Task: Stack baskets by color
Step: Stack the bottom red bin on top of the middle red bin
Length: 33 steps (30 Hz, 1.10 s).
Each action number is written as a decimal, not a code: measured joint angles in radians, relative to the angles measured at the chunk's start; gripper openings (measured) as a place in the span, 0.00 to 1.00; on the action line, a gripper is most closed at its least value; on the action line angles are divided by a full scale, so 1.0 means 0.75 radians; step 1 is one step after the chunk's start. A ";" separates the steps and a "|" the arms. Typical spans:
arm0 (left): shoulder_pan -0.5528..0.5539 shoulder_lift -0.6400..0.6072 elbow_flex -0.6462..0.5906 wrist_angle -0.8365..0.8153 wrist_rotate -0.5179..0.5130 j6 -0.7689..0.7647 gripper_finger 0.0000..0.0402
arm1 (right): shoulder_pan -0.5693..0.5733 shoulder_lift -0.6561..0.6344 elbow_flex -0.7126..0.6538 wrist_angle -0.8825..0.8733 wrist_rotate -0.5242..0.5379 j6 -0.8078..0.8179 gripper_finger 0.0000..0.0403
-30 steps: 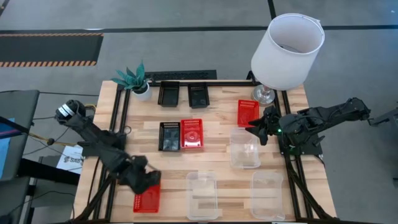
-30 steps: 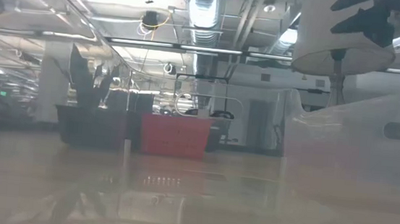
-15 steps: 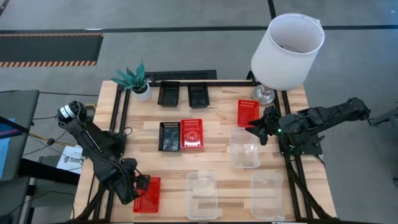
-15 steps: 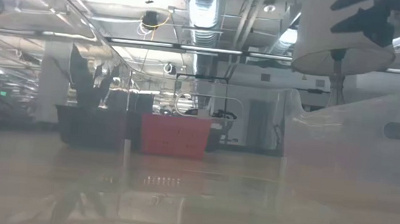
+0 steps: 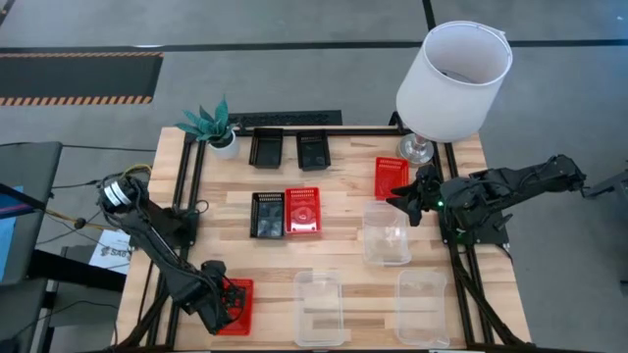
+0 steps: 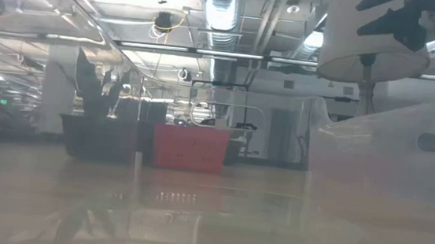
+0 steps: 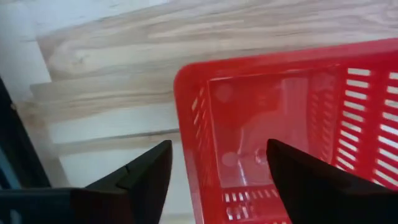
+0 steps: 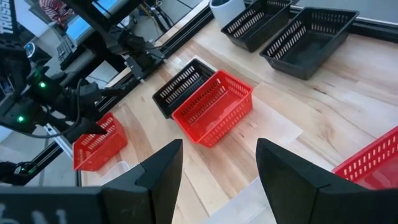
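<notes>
Baskets lie scattered over your wooden table (image 5: pixel 343 211), so read them from the left edge across. Your left gripper (image 5: pixel 224 304) is down at the near left corner on a red basket (image 5: pixel 235 306); its fingers are spread, one outside the basket's long left wall and one inside it, as the left wrist view shows (image 7: pixel 323 124), and you cannot tell whether they touch the wall. Behind that corner, at the far edge, a small potted plant (image 5: pixel 214 126) stands beside two black baskets (image 5: pixel 266 148) set side by side. In the middle of the table you have a third black basket (image 5: pixel 267 215) touching a second red basket (image 5: pixel 303 210). Along the near edge sits a clear basket (image 5: pixel 320 307), with another clear basket (image 5: pixel 422 306) further right and a third clear one (image 5: pixel 387 232) above and between them. The third red basket (image 5: pixel 390 176) lies at the far right, just beside the base of the white lampshade (image 5: pixel 453 80). Your right gripper (image 5: pixel 404 201) hangs by that red basket with its fingers spread and nothing between them.
</notes>
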State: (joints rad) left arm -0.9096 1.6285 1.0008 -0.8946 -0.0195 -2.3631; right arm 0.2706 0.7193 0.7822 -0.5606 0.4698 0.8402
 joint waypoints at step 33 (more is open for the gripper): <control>0.316 -0.299 0.103 -0.034 -0.227 0.053 0.00 | -0.033 0.001 0.000 -0.013 0.001 -0.049 0.56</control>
State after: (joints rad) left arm -0.6729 1.4038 1.0782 -0.9204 -0.1898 -2.3231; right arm 0.2459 0.7197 0.7822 -0.5702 0.4702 0.8032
